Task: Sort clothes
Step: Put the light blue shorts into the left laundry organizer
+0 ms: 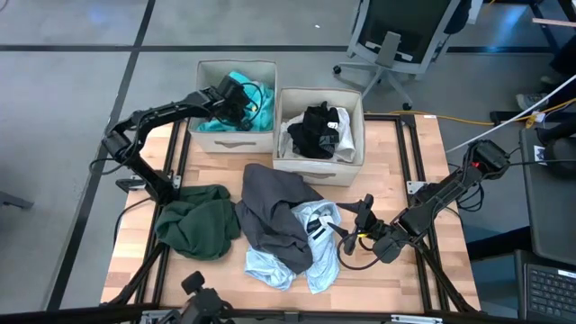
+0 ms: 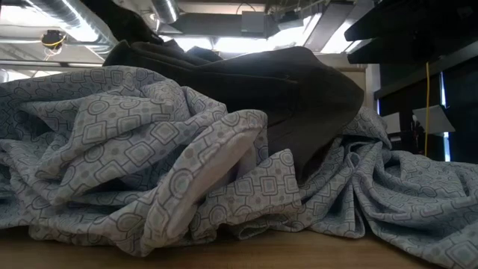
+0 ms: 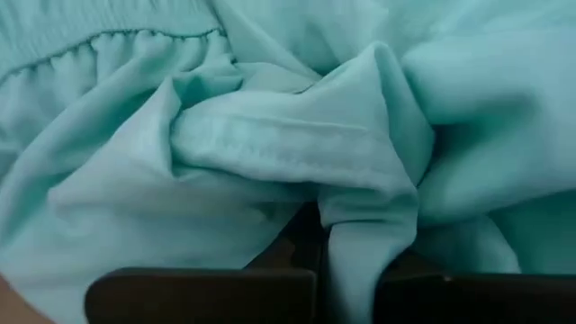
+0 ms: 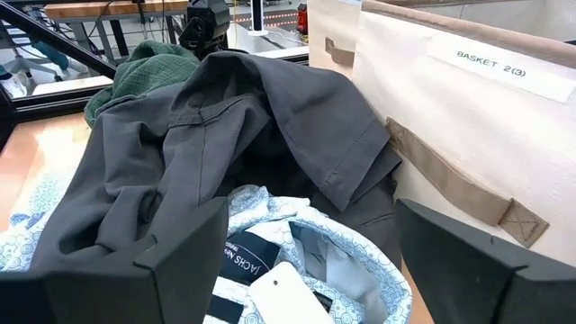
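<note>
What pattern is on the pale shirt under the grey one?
Small geometric squares and circles, clearest in the low view.

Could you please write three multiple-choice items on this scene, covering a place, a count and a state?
1. Where is the left pincer?
A. Over the left box, at the turquoise garment
B. Over the dark green garment
C. Off the table
2. How many beige boxes are there?
A. One
B. Two
C. Three
3. What is the right pincer doing?
A. Shut on the dark grey garment
B. Open by the patterned shirt
C. Inside the right box

Answers: 1 A, its wrist view fills with turquoise cloth. 2 B, two stand side by side. 3 B, its fingers are spread apart.
</note>
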Robot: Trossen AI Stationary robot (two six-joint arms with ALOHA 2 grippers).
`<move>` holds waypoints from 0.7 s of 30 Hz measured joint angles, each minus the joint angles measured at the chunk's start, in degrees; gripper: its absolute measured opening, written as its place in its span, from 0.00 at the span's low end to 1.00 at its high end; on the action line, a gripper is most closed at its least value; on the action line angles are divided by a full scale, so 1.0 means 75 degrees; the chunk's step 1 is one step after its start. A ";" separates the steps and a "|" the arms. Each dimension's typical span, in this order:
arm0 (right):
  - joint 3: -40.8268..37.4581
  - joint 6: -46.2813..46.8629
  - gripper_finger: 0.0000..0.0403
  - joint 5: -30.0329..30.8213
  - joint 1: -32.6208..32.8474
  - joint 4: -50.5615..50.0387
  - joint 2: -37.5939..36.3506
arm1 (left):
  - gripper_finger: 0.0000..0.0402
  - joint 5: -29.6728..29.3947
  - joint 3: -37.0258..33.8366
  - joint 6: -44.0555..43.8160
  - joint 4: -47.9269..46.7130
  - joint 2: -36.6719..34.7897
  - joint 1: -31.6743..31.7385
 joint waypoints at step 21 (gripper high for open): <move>0.0000 0.0000 0.78 0.0000 0.0000 0.0009 0.0000 | 0.56 0.0183 0.2284 -0.0626 -0.1954 -0.0048 0.0234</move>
